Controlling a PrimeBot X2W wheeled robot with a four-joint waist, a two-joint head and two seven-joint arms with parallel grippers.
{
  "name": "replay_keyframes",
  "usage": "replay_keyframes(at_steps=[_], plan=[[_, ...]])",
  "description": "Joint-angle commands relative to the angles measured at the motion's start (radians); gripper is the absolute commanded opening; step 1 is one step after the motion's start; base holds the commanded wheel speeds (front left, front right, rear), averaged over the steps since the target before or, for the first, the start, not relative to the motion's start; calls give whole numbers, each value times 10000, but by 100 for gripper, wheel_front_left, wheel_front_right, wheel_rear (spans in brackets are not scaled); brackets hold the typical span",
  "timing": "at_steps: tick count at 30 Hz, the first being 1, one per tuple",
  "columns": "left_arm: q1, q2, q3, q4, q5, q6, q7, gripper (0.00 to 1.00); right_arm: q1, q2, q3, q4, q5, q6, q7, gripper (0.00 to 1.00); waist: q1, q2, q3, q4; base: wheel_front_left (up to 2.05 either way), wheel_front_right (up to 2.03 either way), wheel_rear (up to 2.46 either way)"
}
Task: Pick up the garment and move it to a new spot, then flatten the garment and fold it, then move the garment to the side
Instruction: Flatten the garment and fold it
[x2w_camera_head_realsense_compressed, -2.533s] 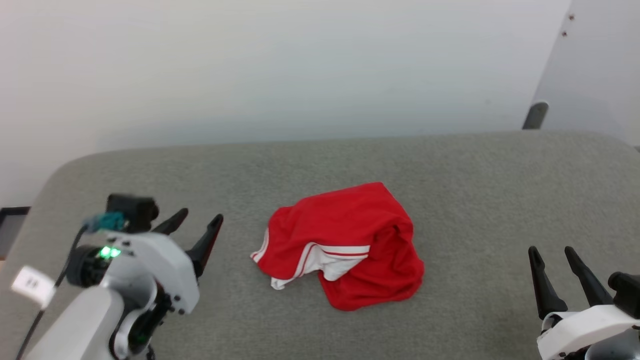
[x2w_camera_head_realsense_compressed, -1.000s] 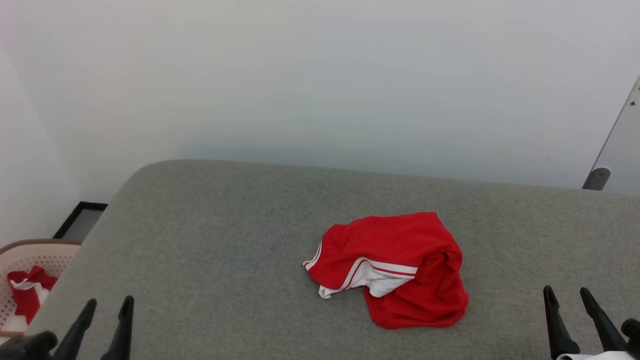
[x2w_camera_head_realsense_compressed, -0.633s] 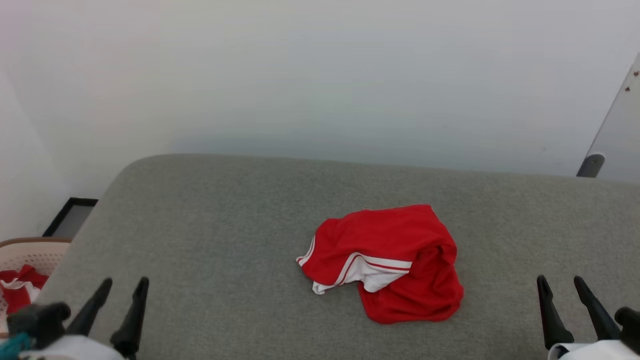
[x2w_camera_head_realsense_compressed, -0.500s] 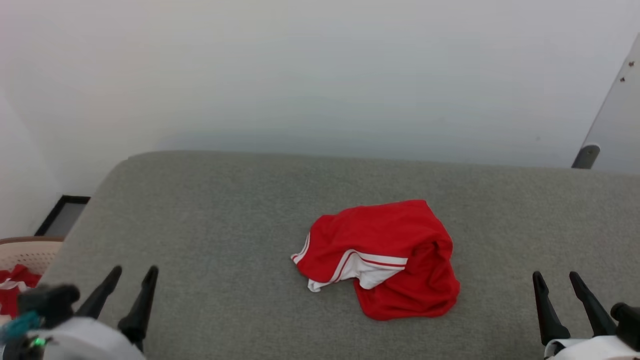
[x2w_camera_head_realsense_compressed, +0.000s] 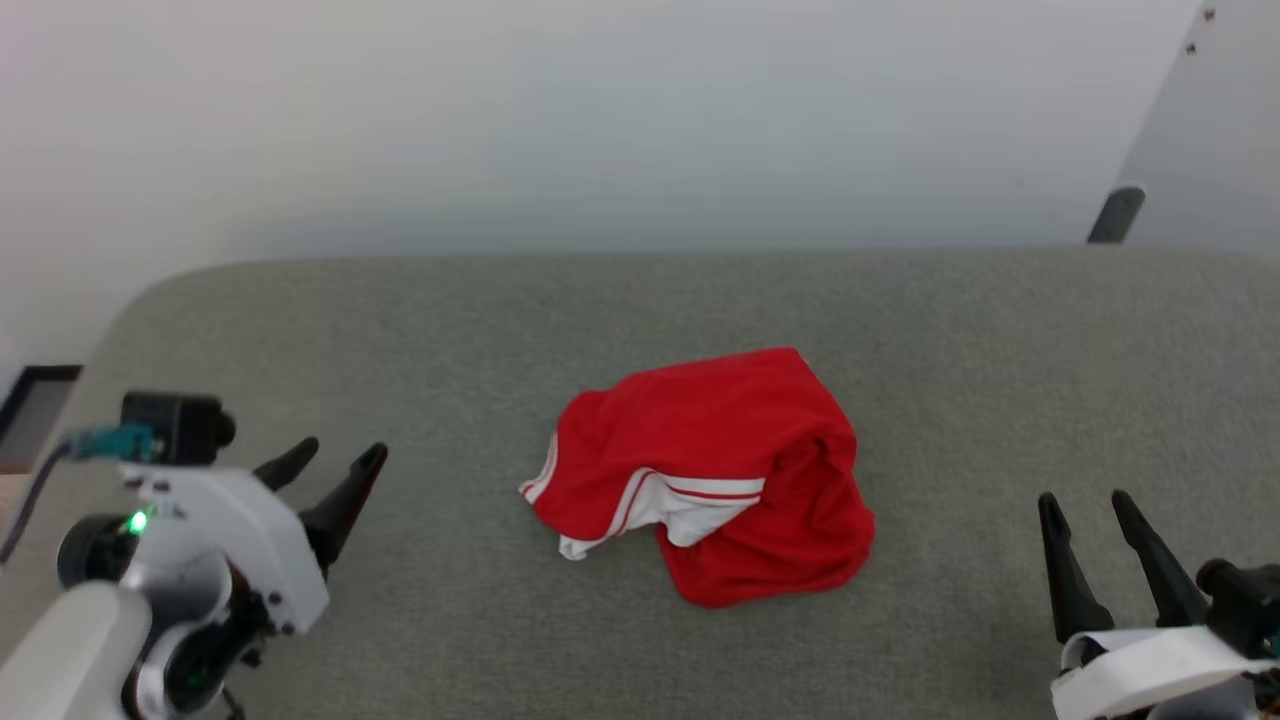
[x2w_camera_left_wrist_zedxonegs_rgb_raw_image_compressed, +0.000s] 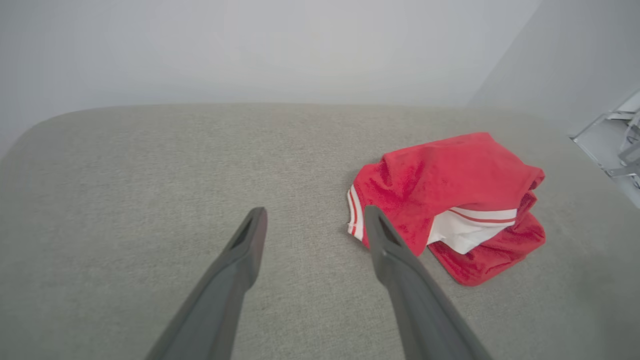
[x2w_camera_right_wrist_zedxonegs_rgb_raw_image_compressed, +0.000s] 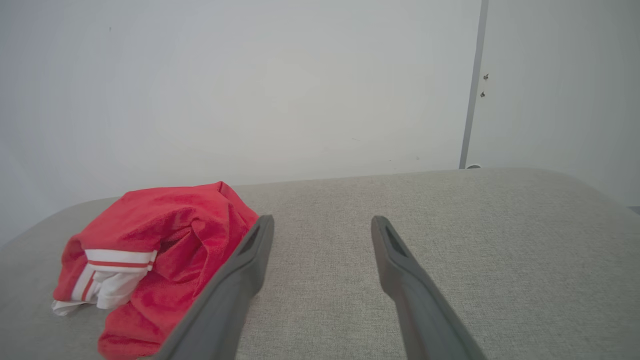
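Garment (x2w_camera_head_realsense_compressed: 710, 470) is lying crumpled at cushion (x2w_camera_head_realsense_compressed: 400, 330) centre, likely soft and light; my left gripper (x2w_camera_head_realsense_compressed: 342, 450) and right gripper (x2w_camera_head_realsense_compressed: 1083, 500) are hovering, jaws released; I'm eyeing its left-side striped hem (x2w_camera_head_realsense_compressed: 540, 480).

We see our left gripper (x2w_camera_head_realsense_compressed: 344, 447) as two long, dark, tapering fingers (x2w_camera_head_realsense_compressed: 340, 495) on a glossy white wrist housing (x2w_camera_head_realsense_compressed: 235, 530) with a small green light (x2w_camera_head_realsense_compressed: 137, 521), a black camera block (x2w_camera_head_realsense_compressed: 172, 427) and a teal plug (x2w_camera_head_realsense_compressed: 100, 440). Our right gripper (x2w_camera_head_realsense_compressed: 1083, 497) has the same dark fingers and a white body.
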Motion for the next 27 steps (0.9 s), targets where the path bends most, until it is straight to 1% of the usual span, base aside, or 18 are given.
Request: replay_keyframes(at_steps=[1, 5, 11, 13, 16, 21, 23, 27], plan=[[-390, -67, -105, 128, -114, -26, 365, 100, -237, 36, 69, -3, -69, 4, -61, 100, 0, 0, 555, -467, 0, 0, 0], [-1217, -211, -443, 564, -287, -43, 1344, 100, -531, 61, 207, 32, -66, 4, -141, 100, 0, 0, 1058, -782, 0, 0, 0], [-2213, -481, -860, 1555, -425, -50, 2441, 100, -969, 102, 379, 80, -62, 4, -264, 100, 0, 0, 1696, -1252, 0, 0, 0], [-2430, -485, -1013, 1898, -374, -38, 2770, 100, -1077, 112, 413, 92, -44, 4, -283, 100, 0, 0, 1870, -1378, 0, 0, 0], [-2729, -631, -1142, 2369, -483, -18, 3143, 100, -1237, 148, 437, 123, -28, 4, -352, 100, 0, 0, 2123, -1535, 0, 0, 0], [-3065, -818, -1306, 3106, -656, 168, 3842, 100, -1423, 206, 469, 161, -11, 4, -423, 100, 0, 0, 2475, -1701, 0, 0, 0], [-3206, -844, -1333, 3311, -700, 260, 4030, 100, -1495, 217, 440, 158, -16, 4, -456, 100, 0, 0, 2581, -1722, 0, 0, 0], [-3412, -1103, -1246, 3630, -966, 322, 4245, 100, -1572, 238, 400, 189, -29, 4, -471, 100, 0, 0, 2743, -1730, 0, 0, 0]])
